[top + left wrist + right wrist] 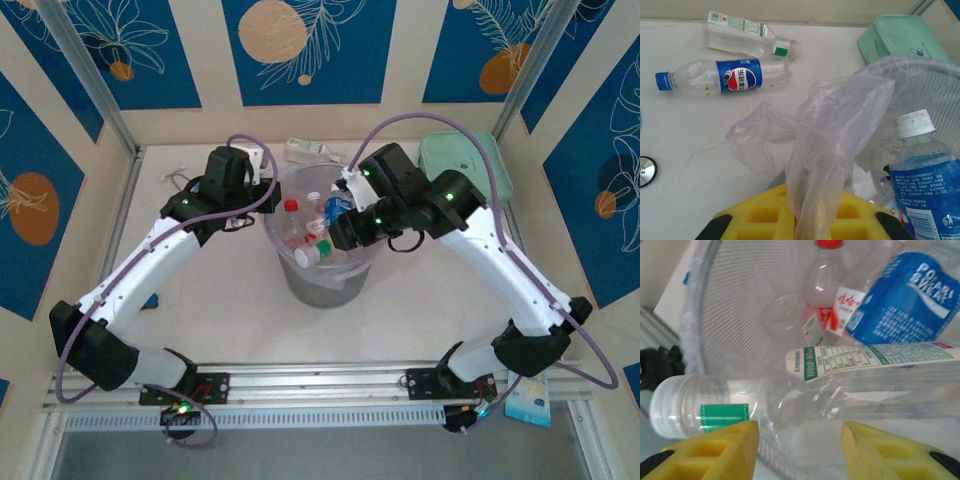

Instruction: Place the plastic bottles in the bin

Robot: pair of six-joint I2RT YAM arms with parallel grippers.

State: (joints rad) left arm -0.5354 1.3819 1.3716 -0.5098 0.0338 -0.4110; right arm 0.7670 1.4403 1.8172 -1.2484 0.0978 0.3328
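The round grey bin, with a mesh wall and a thin plastic liner, stands mid-table and holds several plastic bottles. Among them are a blue-labelled one with a white cap and a red-capped one. My left gripper is at the bin's left rim, shut on a bunched fold of the liner. My right gripper hangs over the bin with its jaws open. A clear bottle with a green-white label lies across just beyond its fingertips. On the table behind lie a Pepsi bottle and a clear bottle with a green neck label.
A mint-green rectangular box sits at the back right, close to the bin and under the right arm. A small round metal disc lies on the white tabletop to the left. Walls close in the table on three sides.
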